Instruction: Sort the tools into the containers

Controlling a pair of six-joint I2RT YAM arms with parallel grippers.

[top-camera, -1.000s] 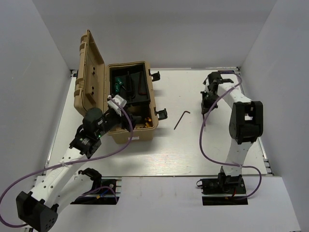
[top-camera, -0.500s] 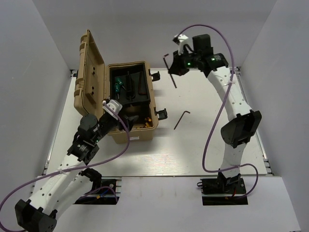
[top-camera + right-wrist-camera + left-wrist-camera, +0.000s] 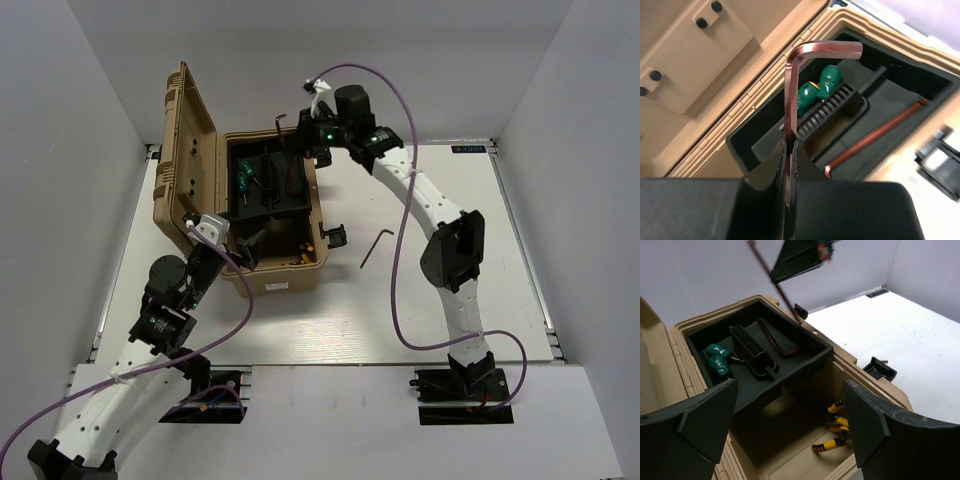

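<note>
lower left in the top view, the left gripper (image 3: pixel 246 243) gaped empty at the tan case's (image 3: pixel 285 282) near edge. farther up, over the black tray (image 3: pixel 812 357), the right gripper (image 3: pixel 303 138) was clamped on a hex key's (image 3: pixel 791 100) long leg; it would do best, i judged, to lower it flat beside the other hex key (image 3: pixel 875 136) lying in the tray, then release. the held key was thin, dark-reddish, l-shaped, short leg uppermost.

Above the rear rim of the open tan toolbox (image 3: pixel 272 284), the right gripper (image 3: pixel 300 133) pinches a hex key (image 3: pixel 278 121). A second hex key (image 3: pixel 374 247) lies on the desk (image 3: pixel 450 290), right of the toolbox.
</note>
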